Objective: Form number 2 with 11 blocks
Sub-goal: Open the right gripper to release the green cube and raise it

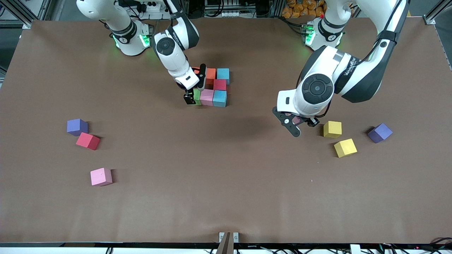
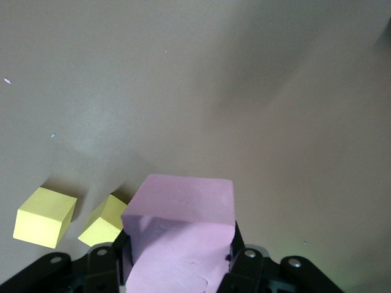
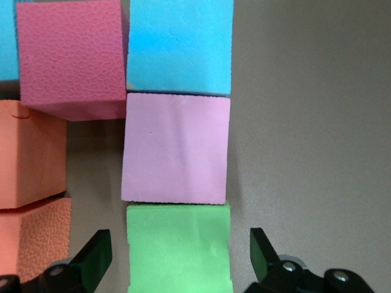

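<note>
Fingers of the right gripper [image 3: 177, 256] stand spread around the green cube [image 3: 178, 247] and should lift straight up without nudging the pink cube [image 3: 176, 148] touching it, while the left gripper [image 2: 178, 256] pinches another pink cube [image 2: 180, 235] above the counter [image 1: 226, 183].

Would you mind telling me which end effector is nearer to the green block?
Right. The right end effector stands open astride the green block at the digit's edge. The left end effector, shut on a pink block, is up beside the yellow blocks.

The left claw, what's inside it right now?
The left claw is shut on a pink block, held above the table near two yellow blocks. The claw hides the block's lower sides.
</note>
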Robot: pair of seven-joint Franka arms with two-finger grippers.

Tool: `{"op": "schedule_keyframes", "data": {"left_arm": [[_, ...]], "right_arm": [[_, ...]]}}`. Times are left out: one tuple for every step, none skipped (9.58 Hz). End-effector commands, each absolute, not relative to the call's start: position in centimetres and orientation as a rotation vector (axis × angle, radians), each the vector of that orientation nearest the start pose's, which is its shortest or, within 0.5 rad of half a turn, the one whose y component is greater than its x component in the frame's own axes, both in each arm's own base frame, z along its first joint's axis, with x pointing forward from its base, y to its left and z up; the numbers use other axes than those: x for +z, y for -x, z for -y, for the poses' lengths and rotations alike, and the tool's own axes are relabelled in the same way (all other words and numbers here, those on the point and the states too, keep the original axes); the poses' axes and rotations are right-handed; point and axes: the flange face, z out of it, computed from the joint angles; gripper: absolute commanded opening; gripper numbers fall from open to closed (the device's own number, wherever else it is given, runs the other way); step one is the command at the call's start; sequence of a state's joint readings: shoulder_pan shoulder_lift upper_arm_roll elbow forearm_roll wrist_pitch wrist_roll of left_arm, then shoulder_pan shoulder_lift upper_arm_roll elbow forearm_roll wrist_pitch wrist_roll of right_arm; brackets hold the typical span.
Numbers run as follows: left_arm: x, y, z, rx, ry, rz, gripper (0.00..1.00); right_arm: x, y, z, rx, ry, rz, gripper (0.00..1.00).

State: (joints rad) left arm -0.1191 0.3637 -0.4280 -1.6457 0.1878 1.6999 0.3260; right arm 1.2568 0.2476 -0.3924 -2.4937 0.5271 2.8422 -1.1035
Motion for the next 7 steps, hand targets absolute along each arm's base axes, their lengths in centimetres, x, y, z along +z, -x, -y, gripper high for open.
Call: {"op": "schedule_keyframes", "data": {"left_arm": [[40.7, -54.7, 28.4, 0.419, 2.711, -1.343, 0.00], [40.6, -54.6, 28.3, 0.421, 2.710, -1.343, 0.00], [40.6, -54.6, 28.3, 0.421, 2.711, -1.341, 0.00], [40.5, -54.6, 28.4, 0.423, 2.714, -1.335, 0.00], [40.6, -54.5, 28.6, 0.418, 2.728, -1.300, 0.00], [40.6, -54.4, 28.7, 0.420, 2.737, -1.273, 0.00], [40.8, -54.4, 28.7, 0.417, 2.739, -1.270, 0.00]], "right_arm": [[20.8, -33.4, -34.3, -0.240, 2.259, 2.051, 1.00], [21.0, -33.4, -34.3, -0.237, 2.257, 2.046, 1.00], [21.1, -33.3, -34.3, -0.211, 2.248, 2.036, 1.00], [21.3, -33.3, -34.2, -0.193, 2.246, 2.022, 1.00], [21.6, -33.3, -34.2, -0.186, 2.239, 2.016, 1.00], [21.8, -33.3, -34.2, -0.183, 2.236, 2.012, 1.00], [22.0, -33.4, -34.1, -0.187, 2.235, 2.006, 1.00]]}}
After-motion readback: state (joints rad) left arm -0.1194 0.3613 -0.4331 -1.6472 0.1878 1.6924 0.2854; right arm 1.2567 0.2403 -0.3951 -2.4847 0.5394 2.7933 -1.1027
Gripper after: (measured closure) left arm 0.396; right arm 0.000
